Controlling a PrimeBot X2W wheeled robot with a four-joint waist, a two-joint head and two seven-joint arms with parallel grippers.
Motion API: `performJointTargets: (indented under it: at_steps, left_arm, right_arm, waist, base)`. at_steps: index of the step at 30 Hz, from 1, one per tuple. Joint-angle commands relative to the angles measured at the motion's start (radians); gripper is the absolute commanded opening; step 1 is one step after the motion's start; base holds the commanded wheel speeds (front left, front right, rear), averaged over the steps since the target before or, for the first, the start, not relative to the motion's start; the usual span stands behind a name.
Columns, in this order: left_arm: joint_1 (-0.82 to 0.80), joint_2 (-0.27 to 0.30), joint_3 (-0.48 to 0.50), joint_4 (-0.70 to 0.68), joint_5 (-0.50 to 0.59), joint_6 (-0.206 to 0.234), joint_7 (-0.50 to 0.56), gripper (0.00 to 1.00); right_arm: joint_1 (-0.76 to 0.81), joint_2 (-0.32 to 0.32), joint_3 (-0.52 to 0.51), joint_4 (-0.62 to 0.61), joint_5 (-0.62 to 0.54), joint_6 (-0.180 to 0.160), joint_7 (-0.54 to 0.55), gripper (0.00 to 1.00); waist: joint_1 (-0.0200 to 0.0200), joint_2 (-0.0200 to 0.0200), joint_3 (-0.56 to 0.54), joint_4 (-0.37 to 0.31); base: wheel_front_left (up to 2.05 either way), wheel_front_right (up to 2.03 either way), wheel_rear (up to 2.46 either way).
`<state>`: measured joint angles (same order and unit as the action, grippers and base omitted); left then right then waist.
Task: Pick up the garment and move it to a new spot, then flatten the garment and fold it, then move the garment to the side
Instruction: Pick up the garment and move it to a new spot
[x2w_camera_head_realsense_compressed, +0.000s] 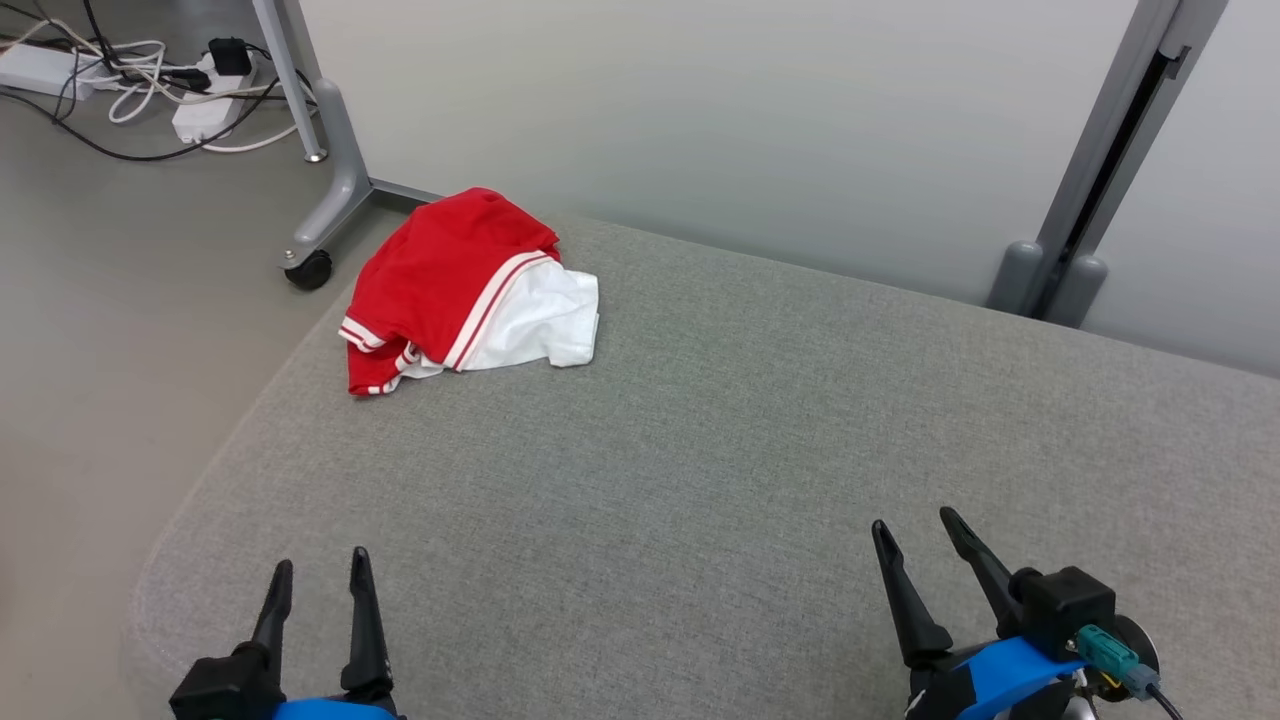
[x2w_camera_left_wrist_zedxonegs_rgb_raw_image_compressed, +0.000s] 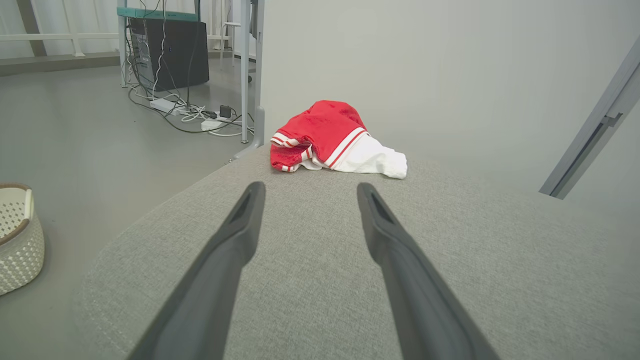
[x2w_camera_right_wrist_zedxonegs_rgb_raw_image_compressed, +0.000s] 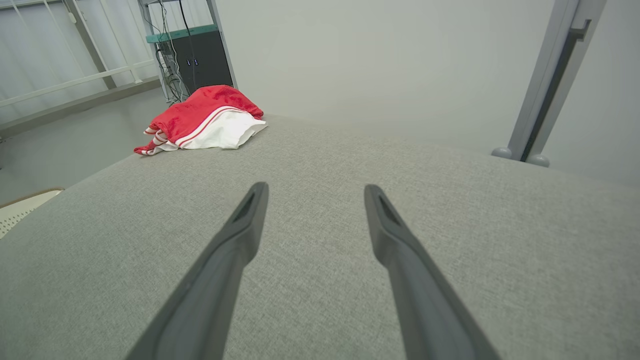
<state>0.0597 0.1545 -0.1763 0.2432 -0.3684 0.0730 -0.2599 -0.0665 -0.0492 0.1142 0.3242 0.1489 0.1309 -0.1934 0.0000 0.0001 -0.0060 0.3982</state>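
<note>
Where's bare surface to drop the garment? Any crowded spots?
Bare: middle and right of the grey surface, between the garment at its far-left corner and the left end effector and right end effector, both open, near edge. Crowded: the floor cables beyond the garment.

even soft light, sharp, wide-angle edge stretch

1 garment (x2w_camera_head_realsense_compressed: 470, 285) on grey table (x2w_camera_head_realsense_compressed: 700, 450); 2 grippers over table: left gripper (x2w_camera_head_realsense_compressed: 322, 560), right gripper (x2w_camera_head_realsense_compressed: 912, 520); 1 basket (x2w_camera_left_wrist_zedxonegs_rgb_raw_image_compressed: 20, 240) beside table.
</note>
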Motion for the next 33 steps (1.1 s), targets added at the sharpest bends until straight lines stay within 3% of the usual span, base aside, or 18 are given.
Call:
performJointTargets:
  at_steps: [1, 6, 14, 18, 22, 28, 33]
  left_arm:
    - [0.000, 0.008, 0.012, -0.012, -0.007, 0.005, -0.004, 1.00]
    - [-0.064, 0.039, 0.088, -0.087, -0.043, 0.015, -0.002, 1.00]
    - [-0.355, 0.194, 0.170, -0.106, -0.053, -0.004, 0.093, 1.00]
    - [-0.521, 0.260, 0.150, 0.030, -0.051, -0.046, 0.176, 1.00]
    - [-0.652, 0.292, 0.128, 0.212, -0.057, -0.086, 0.245, 1.00]
    - [-0.777, 0.311, 0.080, 0.465, -0.073, -0.152, 0.364, 1.00]
    - [-0.853, 0.309, 0.041, 0.590, -0.105, -0.189, 0.431, 1.00]
  right_arm:
    - [-0.011, -0.002, 0.005, -0.014, -0.012, 0.000, 0.001, 1.00]
    - [-0.039, -0.002, 0.005, -0.066, -0.041, 0.000, 0.020, 1.00]
    - [-0.094, -0.003, -0.003, -0.213, -0.154, 0.000, 0.105, 1.00]
    - [-0.124, -0.003, 0.026, -0.290, -0.176, 0.000, 0.147, 1.00]
    - [-0.141, -0.003, 0.044, -0.350, -0.207, 0.000, 0.182, 1.00]
    - [-0.153, -0.003, 0.033, -0.434, -0.244, 0.000, 0.218, 1.00]
    - [-0.152, -0.003, 0.021, -0.477, -0.260, 0.000, 0.232, 1.00]
  waist:
    - [0.0000, -0.0001, 0.007, -0.005]
    - [0.0000, -0.0001, 0.054, -0.040]
    - [0.0000, -0.0001, 0.211, -0.138]
    - [0.0000, -0.0001, 0.294, -0.203]
    - [0.0000, -0.0001, 0.370, -0.264]
    - [0.0000, -0.0001, 0.475, -0.312]
    - [0.0000, -0.0001, 0.530, -0.326]
  base:
    - [0.00, 0.00, 0.00]
    - [0.00, 0.00, 0.00]
    - [0.00, 0.00, 0.00]
    - [0.00, 0.00, 0.00]
    - [0.00, 0.00, 0.00]
    - [0.00, 0.00, 0.00]
    - [0.00, 0.00, 0.00]
